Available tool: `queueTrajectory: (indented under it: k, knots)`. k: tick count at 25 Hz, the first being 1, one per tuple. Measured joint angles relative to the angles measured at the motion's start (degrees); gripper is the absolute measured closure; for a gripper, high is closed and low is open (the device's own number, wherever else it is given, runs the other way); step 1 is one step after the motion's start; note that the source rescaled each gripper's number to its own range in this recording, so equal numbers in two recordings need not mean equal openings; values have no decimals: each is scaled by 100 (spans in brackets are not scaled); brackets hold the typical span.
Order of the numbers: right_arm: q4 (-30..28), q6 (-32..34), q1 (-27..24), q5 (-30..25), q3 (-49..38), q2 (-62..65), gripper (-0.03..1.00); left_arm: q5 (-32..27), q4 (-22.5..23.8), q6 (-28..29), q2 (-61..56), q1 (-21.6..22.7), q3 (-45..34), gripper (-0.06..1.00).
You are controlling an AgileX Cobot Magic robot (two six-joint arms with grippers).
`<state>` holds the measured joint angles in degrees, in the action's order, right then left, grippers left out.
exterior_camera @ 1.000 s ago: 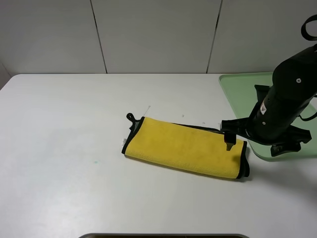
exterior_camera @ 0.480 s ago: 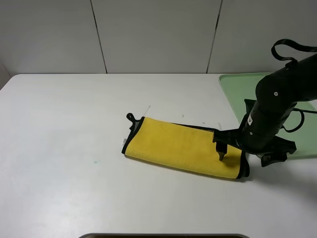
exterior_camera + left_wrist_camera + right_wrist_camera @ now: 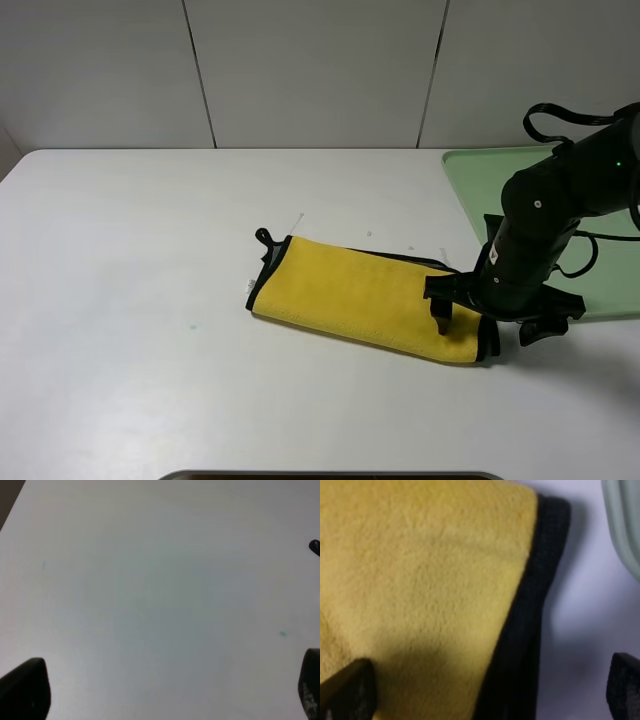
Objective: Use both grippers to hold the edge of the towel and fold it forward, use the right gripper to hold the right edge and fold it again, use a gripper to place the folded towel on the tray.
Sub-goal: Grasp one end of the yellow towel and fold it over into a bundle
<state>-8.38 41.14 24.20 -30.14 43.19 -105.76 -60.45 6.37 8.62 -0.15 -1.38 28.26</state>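
Note:
The yellow towel (image 3: pixel 360 295) lies folded into a long strip on the white table, with its black loop (image 3: pixel 263 237) at the far left corner. My right gripper (image 3: pixel 487 335) is open and low over the towel's right end, one finger (image 3: pixel 440 322) on the yellow cloth and the other beyond the edge of the towel (image 3: pixel 489 340). In the right wrist view the gripper (image 3: pixel 485 690) straddles the black binding (image 3: pixel 540 580), with plush towel (image 3: pixel 420 580) on one side. The pale green tray (image 3: pixel 480 180) is at the right and also shows in the right wrist view (image 3: pixel 625 530). My left gripper (image 3: pixel 167 690) is open over bare table.
The white table (image 3: pixel 150 250) stretches left of the towel, with a small teal mark (image 3: pixel 192 326). A pale panelled wall (image 3: pixel 300 70) rises behind the table. A dark bar (image 3: pixel 330 475) lies along the front edge.
My right arm has moved down, bringing its open jaws low over the towel's right end. The towel has not moved.

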Motion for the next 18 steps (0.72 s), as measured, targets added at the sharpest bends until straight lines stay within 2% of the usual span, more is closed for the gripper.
queueTrajectory:
  k: [2,4,11,15,18]
  knots:
    - [7,-58,0,27,0,0,-1,0,0,0,0,0,0,-6]
    - [57,-107,0,89,0,-13,9,0,0,0,0,0,0,-6]
    - [174,-141,0,339,13,-48,65,0,0,0,0,0,0,-6]
    - [149,-141,0,339,13,-48,83,0,0,0,0,0,0,-6]
    - [137,-141,0,339,13,-48,90,0,0,0,0,0,0,-6]
